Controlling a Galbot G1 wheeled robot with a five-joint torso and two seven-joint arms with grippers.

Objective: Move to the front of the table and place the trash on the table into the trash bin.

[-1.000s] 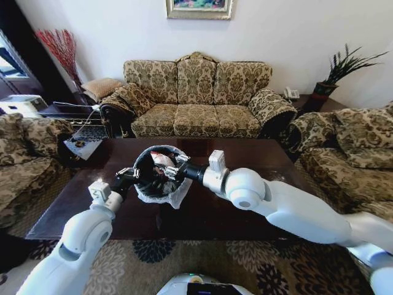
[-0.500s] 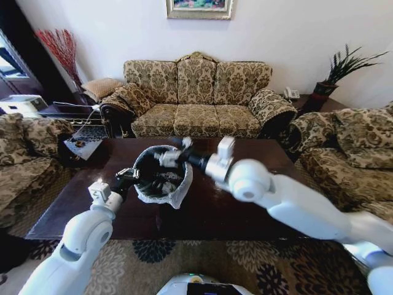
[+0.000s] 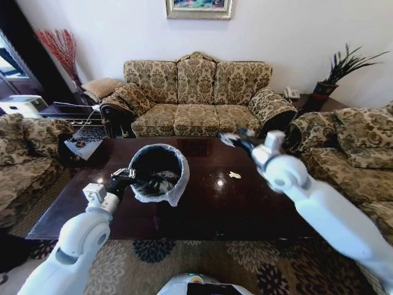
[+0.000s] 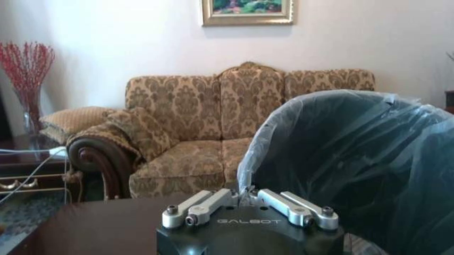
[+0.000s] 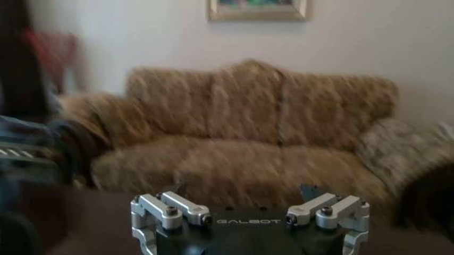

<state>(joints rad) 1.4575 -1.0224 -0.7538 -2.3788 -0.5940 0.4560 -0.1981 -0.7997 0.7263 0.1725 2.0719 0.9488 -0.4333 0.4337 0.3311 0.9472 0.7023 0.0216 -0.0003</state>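
Observation:
The trash bin [image 3: 158,173], black with a white bag over its rim, stands upright on the table [image 3: 258,209]. My left gripper [image 3: 123,177] is shut on the left rim; in the left wrist view the left gripper [image 4: 245,194] pinches the bag edge of the bin [image 4: 354,170]. White trash pieces [image 3: 161,182] lie inside the bin. One yellowish scrap [image 3: 234,175] rests on the tabletop to the bin's right. My right gripper [image 3: 232,139] hovers over the table's far edge, right of the bin; in the right wrist view the right gripper [image 5: 245,192] is open and holds nothing.
A patterned sofa [image 3: 196,98] stands behind the table, with armchairs at the left [image 3: 24,153] and right [image 3: 350,147]. A low side table with clutter [image 3: 80,132] sits at the far left. A patterned rug [image 3: 245,267] runs along the table's near edge.
My right gripper has pulled out of the bin and swung right to the table's far edge. The left gripper still holds the bin's rim.

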